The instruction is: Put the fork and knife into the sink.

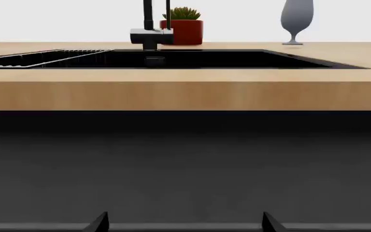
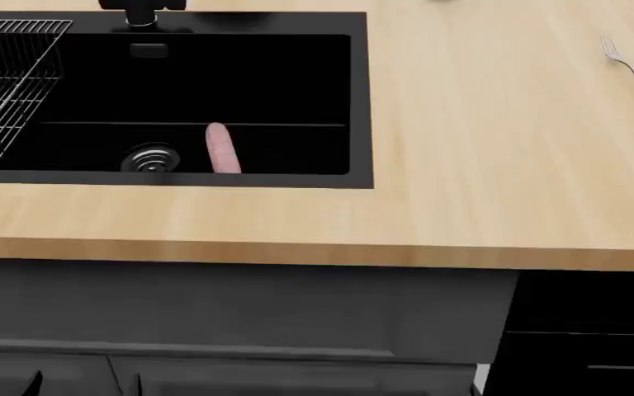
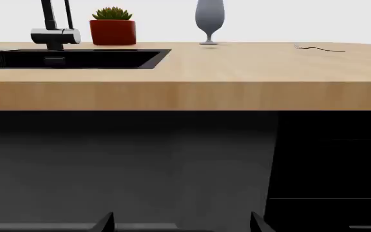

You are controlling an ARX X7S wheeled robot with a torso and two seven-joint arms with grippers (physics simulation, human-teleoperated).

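Head view: fork point(image 2: 631, 68) lies near my surface's point(image 2: 482, 165) far right edge, sink point(image 2: 359, 99) at far left, knife unseen. Wrist views: both tools hang below the surface front, prongs spread, holding nothing. Nothing grasped yet; I'd raise the right arm toward the fork.

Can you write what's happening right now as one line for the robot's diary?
fork: on counter, right of sink | knife: not seen | sausage: in sink by drain | grippers: low before cabinet, holding nothing
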